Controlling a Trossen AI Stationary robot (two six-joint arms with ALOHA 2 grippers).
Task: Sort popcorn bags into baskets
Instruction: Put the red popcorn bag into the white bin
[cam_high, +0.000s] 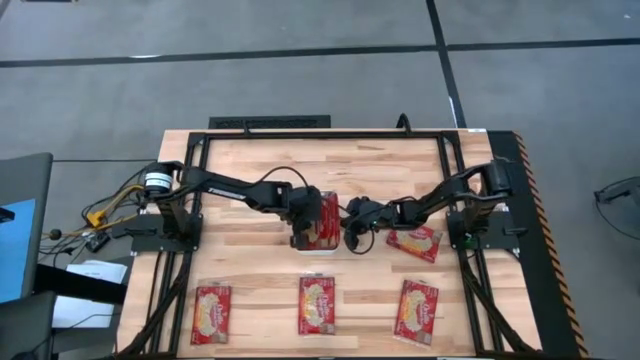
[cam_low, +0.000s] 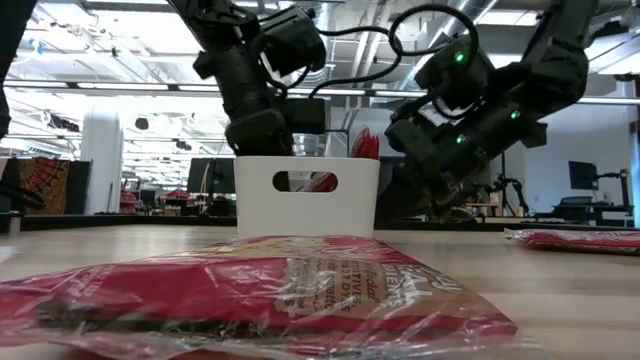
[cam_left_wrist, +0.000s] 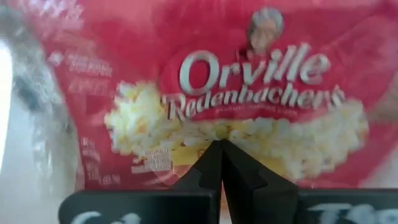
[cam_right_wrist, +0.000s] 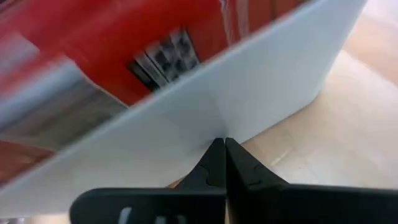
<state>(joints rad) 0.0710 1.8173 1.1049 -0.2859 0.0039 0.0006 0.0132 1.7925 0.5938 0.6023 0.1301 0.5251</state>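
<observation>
The white basket stands at the table's middle with several red popcorn bags standing in it. They show in the low view as red tips above the rim. My left gripper is shut and reaches down at the basket's left part, its tips in front of a bag's printed face. My right gripper is shut at the basket's right wall. Three bags lie flat in a row near the front edge, and one more lies right of the basket. My left gripper has its shut fingertips at the printed face of a bag in the basket, near the popcorn picture. I cannot tell whether they touch it. My right gripper has its shut fingertips against the outer side of the basket's right wall, low down, slanting in from the table's right. The basket stands on the table.
The nearest flat bag fills the foreground of the low view. Black frame rails run along the table's left, right and far sides. Bare wood lies between the basket and the front row.
</observation>
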